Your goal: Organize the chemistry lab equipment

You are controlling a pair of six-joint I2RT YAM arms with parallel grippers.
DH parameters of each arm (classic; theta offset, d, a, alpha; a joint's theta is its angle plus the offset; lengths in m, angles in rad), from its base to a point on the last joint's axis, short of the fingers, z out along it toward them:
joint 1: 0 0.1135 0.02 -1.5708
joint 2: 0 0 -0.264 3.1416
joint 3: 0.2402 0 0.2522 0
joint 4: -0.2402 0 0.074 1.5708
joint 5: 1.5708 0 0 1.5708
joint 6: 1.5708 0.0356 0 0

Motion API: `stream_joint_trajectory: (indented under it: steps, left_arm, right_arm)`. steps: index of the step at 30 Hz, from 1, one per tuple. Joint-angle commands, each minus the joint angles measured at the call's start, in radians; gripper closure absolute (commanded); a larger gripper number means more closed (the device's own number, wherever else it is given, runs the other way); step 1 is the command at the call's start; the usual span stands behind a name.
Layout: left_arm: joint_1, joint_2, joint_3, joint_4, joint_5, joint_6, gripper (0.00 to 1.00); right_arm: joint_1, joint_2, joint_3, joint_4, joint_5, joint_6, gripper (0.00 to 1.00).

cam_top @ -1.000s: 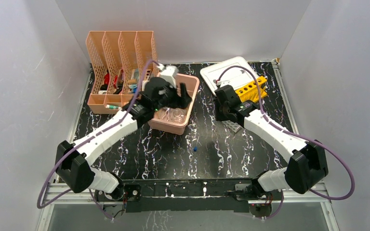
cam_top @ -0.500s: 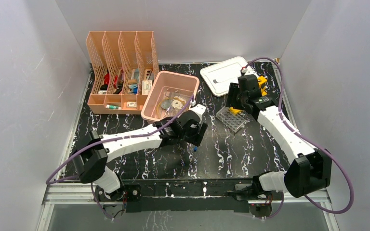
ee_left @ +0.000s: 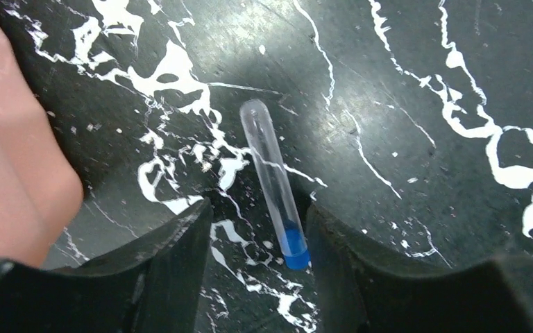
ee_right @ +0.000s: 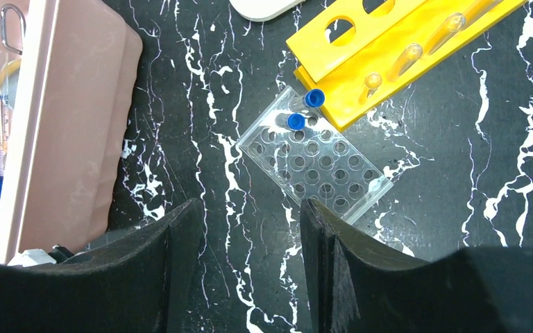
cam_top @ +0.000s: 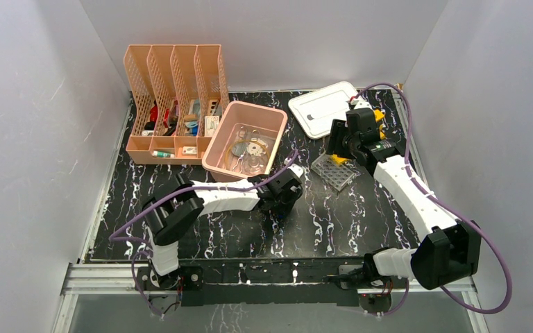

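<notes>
The peach file holder [cam_top: 173, 83] stands at the far left corner of the table [cam_top: 333, 216]. The pink tub [cam_top: 216, 137] sits just beside it. Near the middle of the table, the left hand [ee_left: 258, 239] is down low and open, holding nothing. A small tube with a blue cap [ee_left: 272, 177] lies flat between its fingers. Toward the far right corner, the right hand [ee_right: 246, 236] is open and empty above the clear rack [ee_right: 319, 170]. 2 blue-capped tubes [ee_right: 295, 122] stand in it. The yellow rack [ee_right: 361, 52] is just beside it.

Even overhead light, soft shadows, tabletop glare, blurred foreground in wrist views
</notes>
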Motion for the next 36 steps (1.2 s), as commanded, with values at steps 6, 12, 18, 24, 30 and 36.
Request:
stream_joint_trajectory:
  steps: [6,12,18,24,30,36]
  left_arm:
    - [0.004,0.037,0.038,-0.001,0.022,0.004,0.61]
    - [0.005,0.009,0.035,0.007,0.045,-0.013,0.75]
    - [0.006,-0.021,0.046,0.033,0.068,-0.022,0.78]
    - [0.012,-0.015,0.114,0.042,0.074,-0.019,0.8]
    - [0.03,-0.055,0.15,0.074,0.078,-0.011,0.81]
    - [0.068,-0.062,0.191,0.041,0.087,0.035,0.77]
  right_arm:
    - [-0.008,-0.027,0.005,0.037,0.001,-0.015,0.36]
    - [-0.008,-0.033,-0.002,0.038,0.002,-0.015,0.36]
    - [-0.008,-0.042,-0.002,0.034,0.002,-0.016,0.36]
    - [-0.008,-0.054,-0.007,0.028,0.003,-0.016,0.36]
    - [-0.01,-0.083,-0.017,0.033,-0.002,-0.018,0.36]
    - [-0.014,-0.097,-0.026,0.031,-0.019,-0.016,0.36]
